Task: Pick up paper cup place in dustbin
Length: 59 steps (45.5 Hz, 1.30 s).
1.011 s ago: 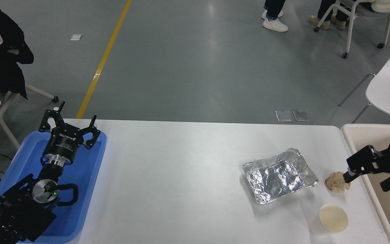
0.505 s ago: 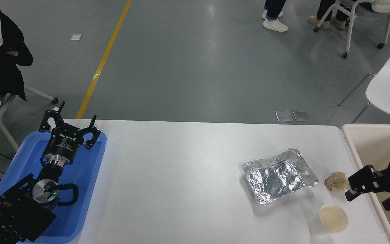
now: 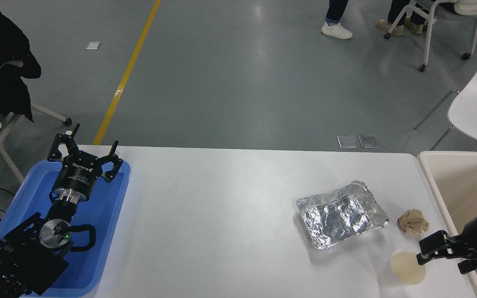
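Observation:
The paper cup [image 3: 404, 270] stands upright near the table's front right, its cream inside showing. My right gripper [image 3: 441, 264] reaches in from the right edge, open, with one finger [image 3: 431, 247] right at the cup's right rim; nothing is held. The dustbin [image 3: 433, 182], a large beige bin, sits just off the table's right end, and my right arm crosses over its near corner. My left gripper [image 3: 89, 145] hangs open over the blue tray at the lower left.
A crinkled silver foil tray [image 3: 342, 215] lies left of and behind the cup, with a crumpled brown paper ball [image 3: 412, 221] beside it. The left arm hangs above the blue tray [image 3: 110, 215]. People and chairs are beyond the table.
My right gripper has moved toward the table's front, from beside the brown paper ball down to the cup's right rim. The left arm has not moved.

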Each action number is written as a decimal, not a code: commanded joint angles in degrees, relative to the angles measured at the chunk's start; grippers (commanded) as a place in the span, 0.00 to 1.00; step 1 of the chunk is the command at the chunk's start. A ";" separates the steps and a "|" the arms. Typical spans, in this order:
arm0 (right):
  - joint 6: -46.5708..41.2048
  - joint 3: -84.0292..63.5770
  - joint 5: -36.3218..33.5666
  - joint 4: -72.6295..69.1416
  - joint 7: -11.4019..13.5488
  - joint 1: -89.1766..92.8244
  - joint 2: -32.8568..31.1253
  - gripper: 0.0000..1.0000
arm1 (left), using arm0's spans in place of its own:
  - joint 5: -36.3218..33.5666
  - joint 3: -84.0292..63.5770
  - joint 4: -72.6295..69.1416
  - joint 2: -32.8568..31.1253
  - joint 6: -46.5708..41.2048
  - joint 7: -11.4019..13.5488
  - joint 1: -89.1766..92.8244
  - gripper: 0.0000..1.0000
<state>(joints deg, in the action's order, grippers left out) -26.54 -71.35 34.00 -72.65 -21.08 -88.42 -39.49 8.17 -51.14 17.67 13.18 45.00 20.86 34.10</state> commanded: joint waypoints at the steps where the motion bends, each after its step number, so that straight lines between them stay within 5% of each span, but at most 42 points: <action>1: 1.49 3.50 -0.16 1.98 -0.10 4.74 0.29 1.00 | 0.00 -0.01 0.00 0.00 0.00 -0.03 0.00 1.00; 24: 6.85 8.16 0.36 9.01 -0.54 14.76 3.54 0.85 | 0.00 -0.10 0.00 0.00 0.00 -0.03 0.00 1.00; 27: 7.03 8.16 0.54 9.45 -0.62 15.03 4.42 0.69 | 0.00 -0.10 0.00 0.00 0.00 -0.03 0.00 1.00; 35: 7.12 7.72 3.61 10.07 -0.62 15.56 5.04 0.00 | 0.00 -0.01 0.09 0.00 0.00 -0.03 0.00 1.00; 59: 6.86 7.28 7.66 9.89 -5.90 9.85 1.79 0.00 | 0.00 -0.01 0.00 0.00 0.00 -0.03 0.00 1.00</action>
<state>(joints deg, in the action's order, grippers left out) -19.55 -63.98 39.17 -62.75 -24.75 -75.82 -35.91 8.17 -51.16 17.70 13.18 45.00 20.82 34.10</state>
